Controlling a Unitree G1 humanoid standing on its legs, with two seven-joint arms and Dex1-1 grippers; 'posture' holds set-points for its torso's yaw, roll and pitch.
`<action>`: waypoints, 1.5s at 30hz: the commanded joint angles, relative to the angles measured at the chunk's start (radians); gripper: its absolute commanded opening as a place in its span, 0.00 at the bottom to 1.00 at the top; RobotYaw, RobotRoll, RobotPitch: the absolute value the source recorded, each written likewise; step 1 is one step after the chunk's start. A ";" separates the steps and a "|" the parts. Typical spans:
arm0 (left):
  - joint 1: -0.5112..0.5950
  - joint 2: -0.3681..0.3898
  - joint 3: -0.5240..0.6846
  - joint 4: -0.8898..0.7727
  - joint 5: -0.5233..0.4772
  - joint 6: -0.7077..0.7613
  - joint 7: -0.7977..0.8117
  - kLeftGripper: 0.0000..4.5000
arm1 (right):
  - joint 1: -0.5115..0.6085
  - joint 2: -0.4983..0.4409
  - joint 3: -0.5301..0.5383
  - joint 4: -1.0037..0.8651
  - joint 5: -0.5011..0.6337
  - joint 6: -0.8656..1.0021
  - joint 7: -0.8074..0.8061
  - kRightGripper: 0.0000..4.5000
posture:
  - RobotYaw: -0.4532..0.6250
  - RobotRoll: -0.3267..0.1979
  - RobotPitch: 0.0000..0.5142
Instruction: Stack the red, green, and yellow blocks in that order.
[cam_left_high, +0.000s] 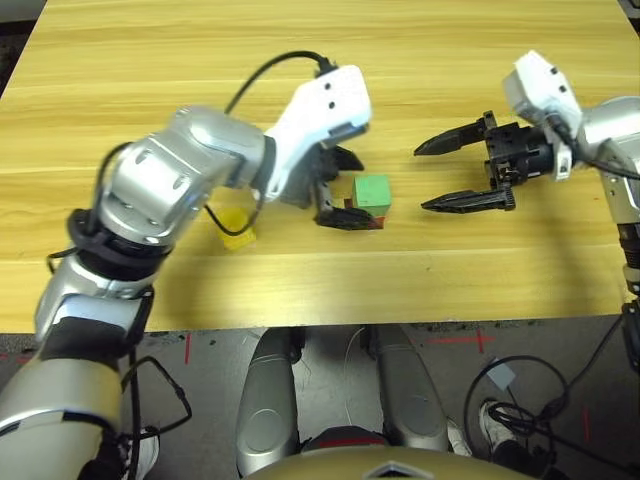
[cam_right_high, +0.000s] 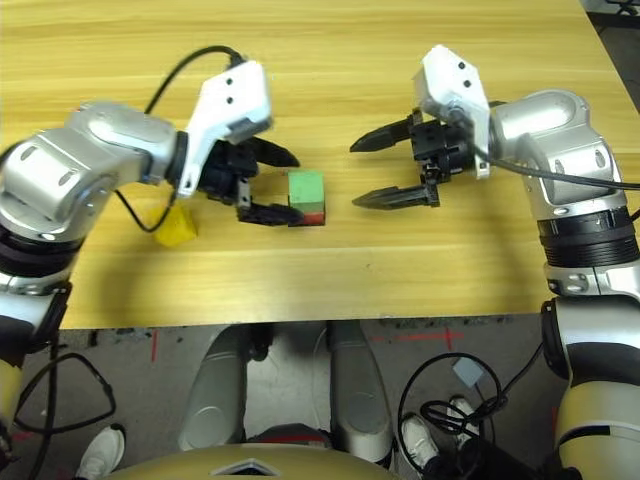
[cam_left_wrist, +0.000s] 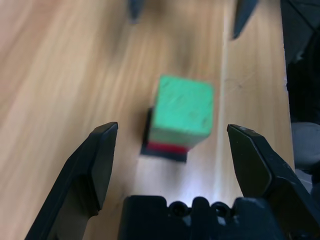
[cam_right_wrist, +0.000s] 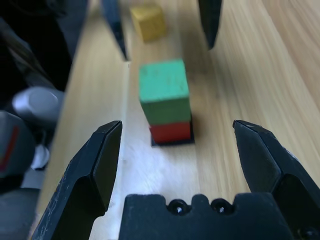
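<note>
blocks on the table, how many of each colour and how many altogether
red block: 1, sitting on the black patch
green block: 1, stacked on the red one
yellow block: 1, lying apart on the table
total: 3 blocks

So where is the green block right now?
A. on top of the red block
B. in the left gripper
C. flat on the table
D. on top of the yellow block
A: the green block sits on the red block, with open fingers on either side.
</note>
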 joint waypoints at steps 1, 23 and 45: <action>0.068 0.134 0.054 -0.050 -0.013 0.022 -0.035 0.99 | -0.018 -0.015 -0.017 -0.006 0.052 0.013 0.037 1.00 | 0.58 0.75 0.66; 0.476 0.385 0.288 -0.308 -0.108 0.156 0.121 0.99 | -0.064 -0.012 0.036 0.114 0.036 -0.089 0.038 1.00 | 0.63 0.76 0.65; 0.523 0.362 0.200 -0.249 -0.013 0.036 0.209 0.72 | -0.059 -0.009 0.010 0.088 0.027 -0.055 0.033 1.00 | 0.60 0.73 0.65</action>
